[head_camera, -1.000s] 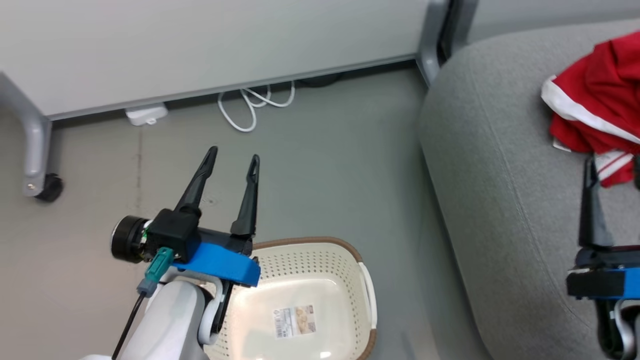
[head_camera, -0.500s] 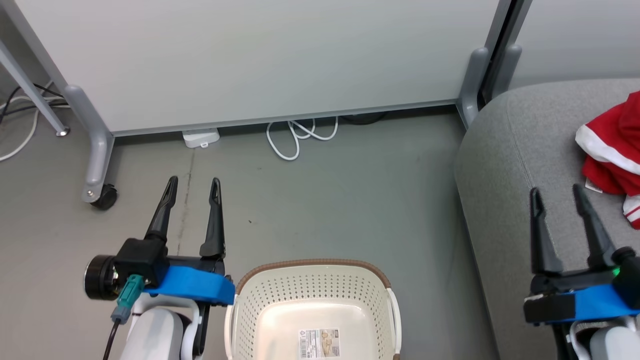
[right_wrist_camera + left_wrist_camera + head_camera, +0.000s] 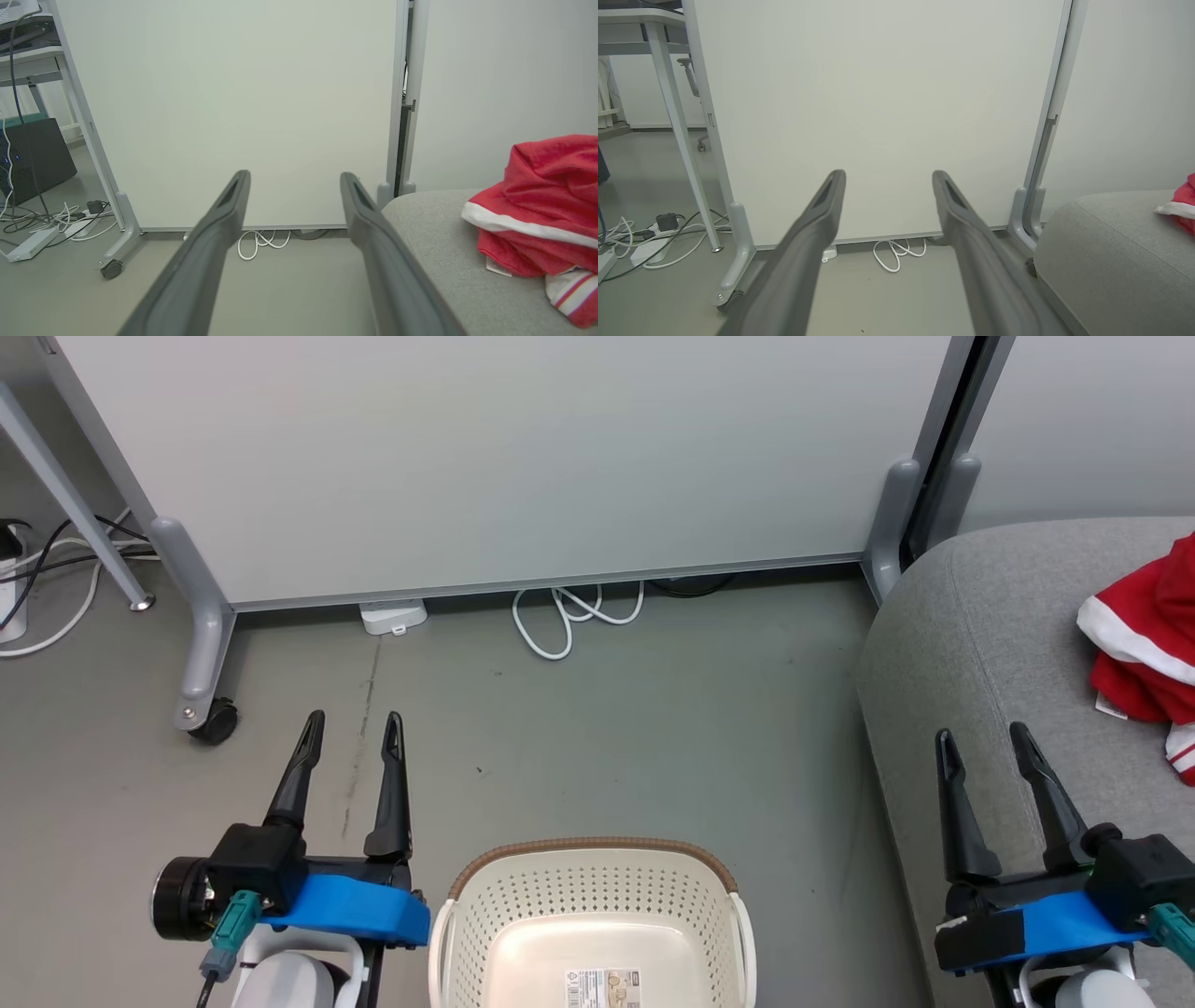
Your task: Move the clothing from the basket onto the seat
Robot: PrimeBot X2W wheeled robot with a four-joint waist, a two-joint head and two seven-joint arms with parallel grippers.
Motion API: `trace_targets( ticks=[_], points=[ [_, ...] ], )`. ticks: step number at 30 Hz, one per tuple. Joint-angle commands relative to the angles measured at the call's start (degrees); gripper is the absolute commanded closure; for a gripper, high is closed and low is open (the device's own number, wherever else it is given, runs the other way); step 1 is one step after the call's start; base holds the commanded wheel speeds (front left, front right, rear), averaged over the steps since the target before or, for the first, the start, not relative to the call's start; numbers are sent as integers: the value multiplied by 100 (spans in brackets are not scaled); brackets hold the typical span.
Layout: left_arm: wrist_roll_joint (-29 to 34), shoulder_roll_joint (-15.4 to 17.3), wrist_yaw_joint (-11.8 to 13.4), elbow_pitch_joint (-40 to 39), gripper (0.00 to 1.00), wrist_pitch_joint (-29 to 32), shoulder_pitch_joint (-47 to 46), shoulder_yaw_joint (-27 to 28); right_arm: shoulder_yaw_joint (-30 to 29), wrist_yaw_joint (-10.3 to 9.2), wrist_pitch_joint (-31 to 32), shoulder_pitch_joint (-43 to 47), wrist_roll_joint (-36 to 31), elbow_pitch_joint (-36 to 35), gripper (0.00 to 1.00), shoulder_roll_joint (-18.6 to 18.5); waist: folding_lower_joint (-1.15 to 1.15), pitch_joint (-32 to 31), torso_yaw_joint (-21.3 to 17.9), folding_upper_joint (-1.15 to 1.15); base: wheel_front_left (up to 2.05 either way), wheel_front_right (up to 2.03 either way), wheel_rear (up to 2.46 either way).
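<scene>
At the bottom of our head view, between our arms, the cream basket (image 3: 597, 887) shows its label (image 3: 602, 987) and no cloth in the visible part. Our left gripper (image 3: 355, 721) and right gripper (image 3: 982, 735) hang with fingers spread, holding nothing. Farther off, the red clothing (image 3: 1144, 653) lies heaped on the grey seat (image 3: 980, 635), ahead and right of the right gripper, our nearer arm
</scene>
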Motion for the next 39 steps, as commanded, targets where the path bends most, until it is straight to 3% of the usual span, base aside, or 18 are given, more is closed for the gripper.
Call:
trace_targets(
  ticks=[1, 22, 23, 27, 39],
  points=[
    [25, -14, -32, -11, 0, -14, 43, 51, 6, 3, -1, 89, 4, 32, 0, 27, 1, 0, 9, 0, 0, 0, 0],
    [-10, -34, -11, -84, 0, -14, 171, 166, 0, 3, -1, -20, 67, 272, 0, 104, 1, 23, 65, 0, 0, 0, 0],
    [-2, -25, -5, -47, 100, 1, 124, 138, 1, 0, 0, -8, 59, 270, 100, 86, 1, 23, 65, 0, 0, 0, 0],
    [-16, -29, 1, 218, 100, 40, 321, 122, 8, 0, 7, 80, 75, 535, 100, 97, 1, 21, 64, 0, 0, 0, 0],
    [-1381, -29, -47, 182, 100, 393, 284, 310, -64, 0, 365, 22, 1429, 556, 100, 97, 1, -5, 27, 0, 0, 0, 0]
  ],
)
